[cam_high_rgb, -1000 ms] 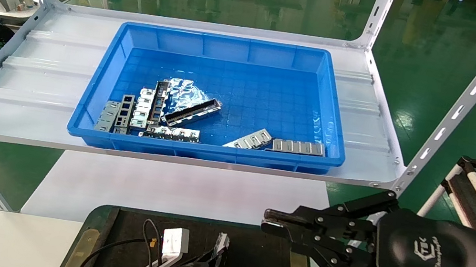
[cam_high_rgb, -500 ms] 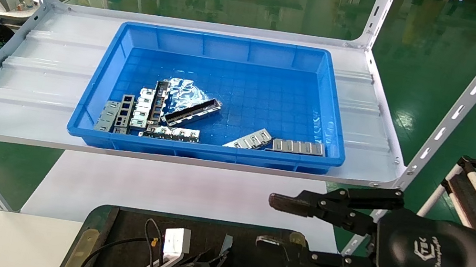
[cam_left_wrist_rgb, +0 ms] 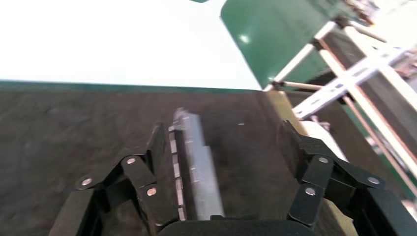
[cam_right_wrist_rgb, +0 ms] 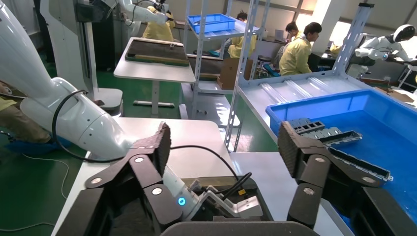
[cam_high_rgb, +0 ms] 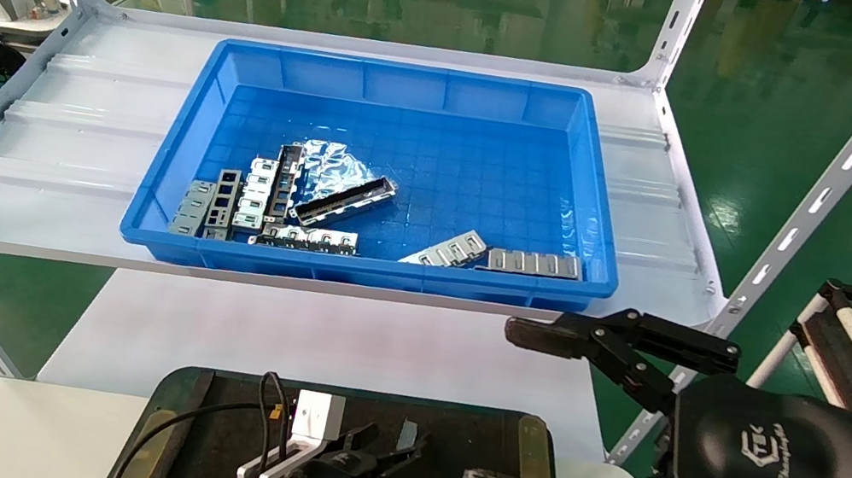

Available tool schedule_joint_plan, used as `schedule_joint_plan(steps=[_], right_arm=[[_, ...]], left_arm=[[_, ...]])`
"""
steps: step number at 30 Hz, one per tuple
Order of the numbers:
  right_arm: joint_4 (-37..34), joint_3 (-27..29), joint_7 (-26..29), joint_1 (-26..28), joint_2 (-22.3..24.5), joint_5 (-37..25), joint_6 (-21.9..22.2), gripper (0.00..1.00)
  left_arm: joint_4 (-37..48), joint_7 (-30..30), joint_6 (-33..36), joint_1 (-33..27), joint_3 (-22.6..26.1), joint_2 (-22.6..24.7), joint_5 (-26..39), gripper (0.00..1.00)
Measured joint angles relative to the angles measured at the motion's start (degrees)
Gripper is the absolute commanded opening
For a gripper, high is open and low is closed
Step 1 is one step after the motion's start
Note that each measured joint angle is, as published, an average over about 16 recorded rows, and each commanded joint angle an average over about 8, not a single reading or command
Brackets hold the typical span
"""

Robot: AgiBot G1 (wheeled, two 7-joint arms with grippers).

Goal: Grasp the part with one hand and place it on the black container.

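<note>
Left gripper (cam_left_wrist_rgb: 223, 162) gaped wide over wide flat black tray (cam_high_rgb: 475, 464); slim grey metal bar (cam_left_wrist_rgb: 196, 167) touched one finger, unclamped, could tip on withdrawal. Right gripper (cam_high_rgb: 506, 408), tray's 3 o'clock, wide open, empty.

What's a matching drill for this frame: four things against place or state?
1 part
2 left claw
3 right claw
4 blue bin

A on the shelf, metal strips inside
B open, raised at the robot's right
C on the black container
D open, low, fingers either side of the part

Pairs: 1-C, 2-D, 3-B, 4-A
</note>
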Motion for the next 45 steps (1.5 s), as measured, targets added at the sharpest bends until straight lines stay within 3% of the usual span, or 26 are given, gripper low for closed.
schedule_joint_plan(steps=[11,18,35,45], right_arm=[[0.0,0.0,0.0,0.0,0.0,0.0,0.0,1.0],[0.0,-0.1,0.0,0.0,0.0,0.0,0.0,1.0],[0.0,-0.1,0.0,0.0,0.0,0.1,0.0,1.0],[0.0,-0.1,-0.1,0.0,0.1,0.1,0.1,1.0]], left_arm=[[-0.6,8.2,18.1,-0.1,-3.1,-6.8,1.3,1.0],[-1.7,12.3,26.1,-0.1,-4.6,-11.8,1.3,1.0],[-5.6,17.1,37.1,0.2,-6.7,-23.6,1.7,1.0],[-8.0,17.6,41.1,0.7,-7.1,-28.1,1.6,1.0]])
